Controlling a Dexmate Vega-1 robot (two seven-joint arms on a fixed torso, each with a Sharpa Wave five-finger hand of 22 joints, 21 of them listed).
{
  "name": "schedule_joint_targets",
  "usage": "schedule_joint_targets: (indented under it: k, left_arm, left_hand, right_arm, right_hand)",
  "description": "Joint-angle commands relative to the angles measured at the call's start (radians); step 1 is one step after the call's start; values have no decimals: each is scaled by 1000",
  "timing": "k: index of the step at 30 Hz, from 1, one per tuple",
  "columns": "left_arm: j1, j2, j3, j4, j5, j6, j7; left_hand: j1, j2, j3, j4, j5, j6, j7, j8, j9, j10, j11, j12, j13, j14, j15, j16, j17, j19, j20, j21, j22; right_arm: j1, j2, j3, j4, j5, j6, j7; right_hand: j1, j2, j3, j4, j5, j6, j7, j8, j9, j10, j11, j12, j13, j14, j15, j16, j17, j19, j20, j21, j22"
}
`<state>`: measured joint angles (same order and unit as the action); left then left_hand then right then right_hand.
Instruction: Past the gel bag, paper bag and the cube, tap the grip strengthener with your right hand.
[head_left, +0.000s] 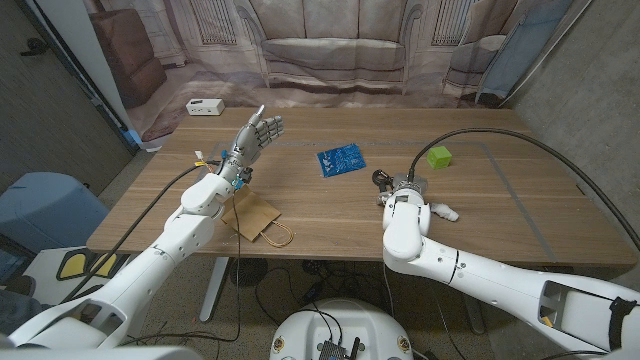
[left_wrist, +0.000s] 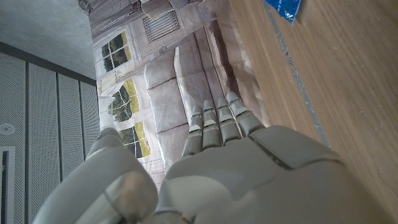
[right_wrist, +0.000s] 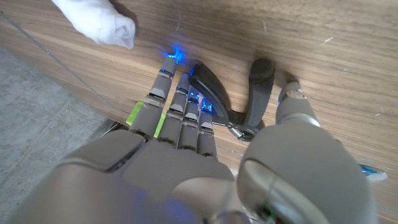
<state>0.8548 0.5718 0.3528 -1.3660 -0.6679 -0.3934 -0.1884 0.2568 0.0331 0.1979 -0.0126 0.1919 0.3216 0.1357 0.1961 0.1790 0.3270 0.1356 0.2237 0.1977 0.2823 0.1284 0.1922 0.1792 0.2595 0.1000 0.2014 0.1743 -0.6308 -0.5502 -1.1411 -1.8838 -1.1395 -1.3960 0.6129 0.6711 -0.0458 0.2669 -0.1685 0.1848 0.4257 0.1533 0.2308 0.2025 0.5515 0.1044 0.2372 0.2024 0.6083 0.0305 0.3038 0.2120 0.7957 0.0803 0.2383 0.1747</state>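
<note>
Right wrist view: the right hand (right_wrist: 205, 155), fingers straight and holding nothing, is down right beside the grip strengthener (right_wrist: 239, 93) on the table; the tap needs no further move down.

The head view looks down from above over the brown wooden table (head_left: 500, 215). Each wrist view looks close along its own hand's palm; all 3 share that tabletop.

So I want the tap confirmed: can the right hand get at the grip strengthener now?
Probably yes: the right hand is already beside the grip strengthener, fingers reaching its handles, with nothing between.
</note>
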Motion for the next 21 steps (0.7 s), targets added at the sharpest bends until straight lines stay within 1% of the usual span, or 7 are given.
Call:
schedule_joint_targets:
  k: [1, 7, 9, 10, 12, 15, 21]
  left_arm:
    - [5, 2, -2, -6, -1, 4, 4]
    - [10, 8, -3, -16, 1, 8, 9]
    - [12, 9, -4, -18, 2, 9, 11]
    - [12, 10, -4, -20, 2, 10, 11]
    - [12, 10, -4, -20, 2, 10, 11]
    - [11, 10, -3, -20, 2, 10, 9]
    - [12, 10, -3, -21, 2, 10, 9]
  left_hand:
    - [-1, 6, -2, -6, 0, 8, 1, -3, 3, 9, 0, -3, 2, 8, -1, 0, 3, 2, 2, 0, 5]
    - [-1, 6, -2, -7, 0, 9, 2, -3, 3, 9, -2, -4, 2, 9, -1, -1, 3, 1, 3, 0, 5]
    - [-1, 6, -2, -7, 0, 10, 2, -3, 3, 8, -1, -4, 2, 8, -1, -1, 3, 1, 3, -1, 5]
    - [-1, 6, -2, -7, 0, 10, 1, -3, 3, 9, -2, -4, 2, 8, -1, -1, 3, 1, 3, -1, 5]
    - [-1, 6, -2, -7, -1, 10, 0, -3, 3, 9, -1, -4, 2, 8, -1, -1, 3, 1, 3, -1, 5]
    - [-2, 6, -2, -7, -1, 10, 0, -3, 3, 9, -2, -4, 2, 8, -1, -1, 3, 1, 3, -1, 5]
    - [-2, 7, -2, -8, -1, 11, 1, -3, 3, 9, -1, -5, 2, 7, -1, -1, 3, 1, 3, -1, 5]
  right_arm:
    - [-11, 32, 0, 53, -23, 0, 16]
    - [-5, 31, -6, 66, 75, 0, -41]
    - [-12, 33, 1, 63, 100, 0, -66]
    - [-12, 31, 3, 58, 121, 0, -81]
    - [-18, 32, 9, 51, 152, 0, -128]
    - [-21, 32, 16, 44, 185, 0, -157]
    - [-20, 46, 10, 81, 185, 0, -156]
  right_hand:
    - [36, 8, 14, 0, 2, 39, -1, 14, 4, 33, 2, 13, 3, 42, 0, 17, 2, 38, -7, 14, 2]
    - [55, 14, 20, -1, 2, 42, 0, 12, 4, 34, 2, 10, 3, 53, -6, 20, 3, 51, -13, 16, 2]
    - [75, 20, 27, -4, 2, 45, 1, 11, 3, 36, 1, 9, 3, 58, -11, 21, 3, 60, -18, 17, 2]
    - [86, 26, 31, -5, 1, 47, 0, 10, 3, 39, 0, 9, 3, 76, -25, 28, 4, 65, -22, 17, 2]
    - [149, 30, 47, -13, -1, 78, 2, 15, 3, 73, -6, 16, 2, 114, -51, 40, 4, 89, -44, 18, 1]
    - [196, 36, 57, -12, -2, 94, -1, 16, 3, 96, -9, 19, 1, 144, -66, 53, 7, 124, -69, 26, 2]
    - [263, 39, 68, -15, -3, 114, -10, 16, 4, 119, -25, 21, 1, 171, -92, 66, 12, 147, -84, 28, 3]
